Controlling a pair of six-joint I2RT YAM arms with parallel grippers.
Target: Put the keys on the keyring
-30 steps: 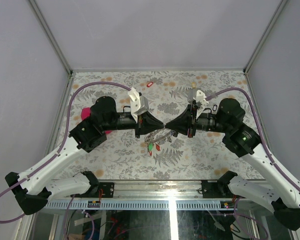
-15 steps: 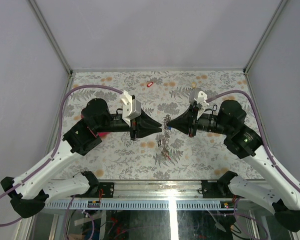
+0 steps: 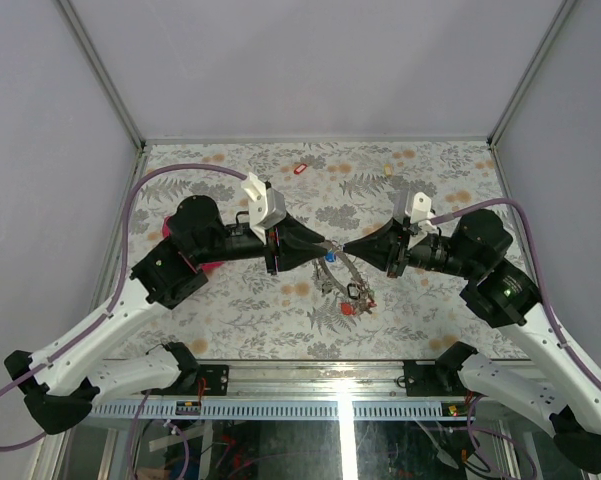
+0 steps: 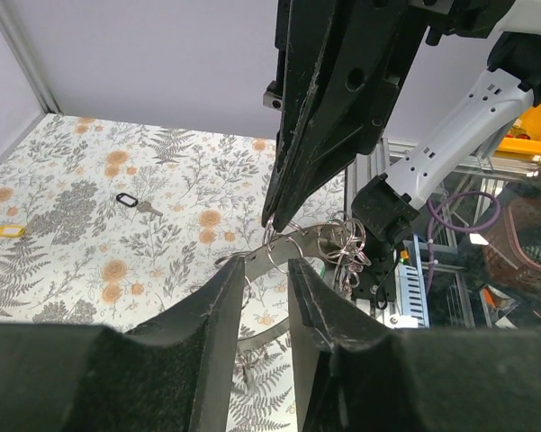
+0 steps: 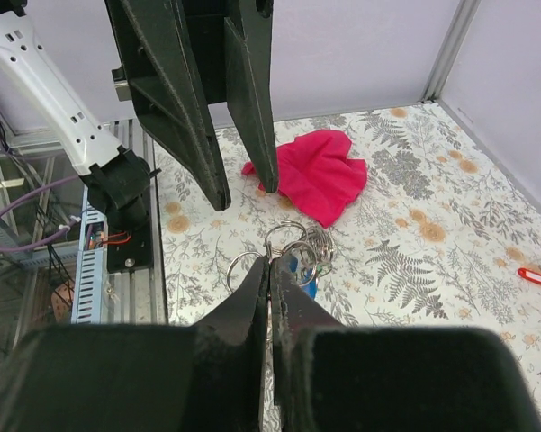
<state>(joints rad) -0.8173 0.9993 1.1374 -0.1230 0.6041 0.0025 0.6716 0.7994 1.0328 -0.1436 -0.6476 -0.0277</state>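
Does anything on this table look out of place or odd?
A red-tagged key near the far edge and a black-tagged key lie loose, off the keyring. A magenta cloth lies crumpled under the left arm.

Tally of everything on and above the table.
Two arms, the left arm and the right arm, and two grippers, the left gripper and the right gripper. One key ring. One bunch of keys on it, too tangled to count, with one blue tag and one red tag picked out. Several small split rings among them, number unclear. Three loose tags lying apart on the table: one loose red tag, one loose cream tag and one loose black tag, with a key plainly seen only on the black one. One magenta cloth. One table.
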